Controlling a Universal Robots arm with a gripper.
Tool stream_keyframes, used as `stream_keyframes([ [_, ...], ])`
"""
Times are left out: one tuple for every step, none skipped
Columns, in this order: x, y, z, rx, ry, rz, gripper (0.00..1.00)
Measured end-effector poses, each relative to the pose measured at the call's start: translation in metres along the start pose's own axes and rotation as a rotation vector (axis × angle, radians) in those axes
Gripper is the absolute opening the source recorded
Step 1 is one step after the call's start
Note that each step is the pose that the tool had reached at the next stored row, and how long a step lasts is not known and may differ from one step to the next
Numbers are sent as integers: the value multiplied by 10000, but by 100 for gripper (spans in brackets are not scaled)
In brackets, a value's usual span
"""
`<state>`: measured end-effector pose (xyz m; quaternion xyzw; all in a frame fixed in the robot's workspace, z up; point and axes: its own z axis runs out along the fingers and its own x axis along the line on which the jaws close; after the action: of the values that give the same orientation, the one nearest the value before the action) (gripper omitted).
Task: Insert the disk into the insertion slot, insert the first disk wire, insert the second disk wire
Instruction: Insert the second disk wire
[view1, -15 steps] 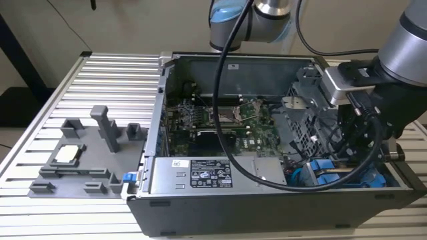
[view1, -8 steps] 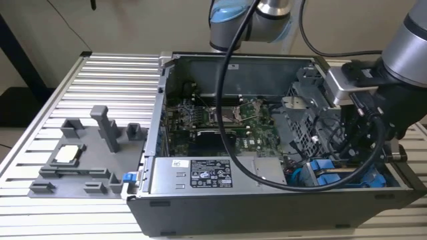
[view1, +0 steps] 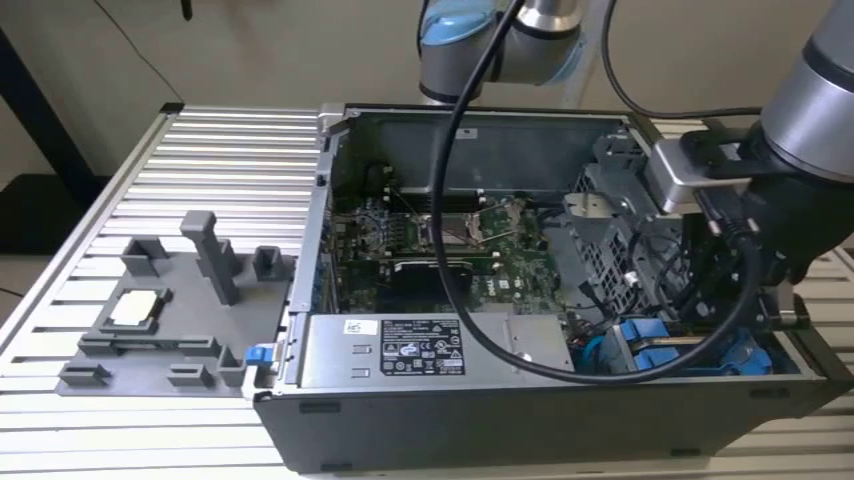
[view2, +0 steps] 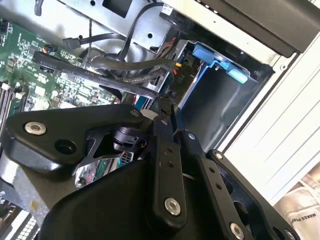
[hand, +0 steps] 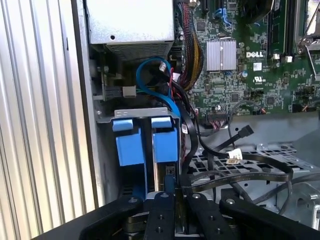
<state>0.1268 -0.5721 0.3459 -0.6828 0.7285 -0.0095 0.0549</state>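
The disk (hand: 150, 150) is seated in the insertion slot (hand: 107, 117); wire insertion is judged underway. The claw (hand: 172, 192) is closed on a thin cable connector, needing careful alignment.

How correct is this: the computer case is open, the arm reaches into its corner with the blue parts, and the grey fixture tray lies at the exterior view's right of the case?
Nearly. The exterior view shows the grey fixture tray at its left of the computer case, not its right. The rest holds: open case, arm in the corner with the blue parts.
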Motion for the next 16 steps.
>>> stream_keyframes([
  [1, 0, 6, 3, 9, 32, 16],
  [1, 0, 12, 4, 12, 52, 16],
  [1, 0, 16, 4, 12, 54, 16],
  [2, -1, 21, 4, 11, 55, 16],
  [2, -3, 25, 4, 12, 55, 16],
  [2, -4, 29, 4, 12, 55, 16],
  [2, -6, 34, 4, 12, 56, 16],
  [2, -9, 37, 4, 15, 55, 16],
  [2, -12, 41, 5, 14, 55, 16],
  [2, -14, 46, 4, 11, 55, 16],
  [3, -16, 50, 4, 12, 56, 16],
  [3, -16, 55, 4, 11, 56, 16],
  [3, -16, 62, 4, 11, 57, 16],
  [4, -15, 70, 4, 11, 57, 16],
  [4, -14, 78, 4, 12, 56, 16],
  [4, -15, 81, 4, 14, 55, 16],
])
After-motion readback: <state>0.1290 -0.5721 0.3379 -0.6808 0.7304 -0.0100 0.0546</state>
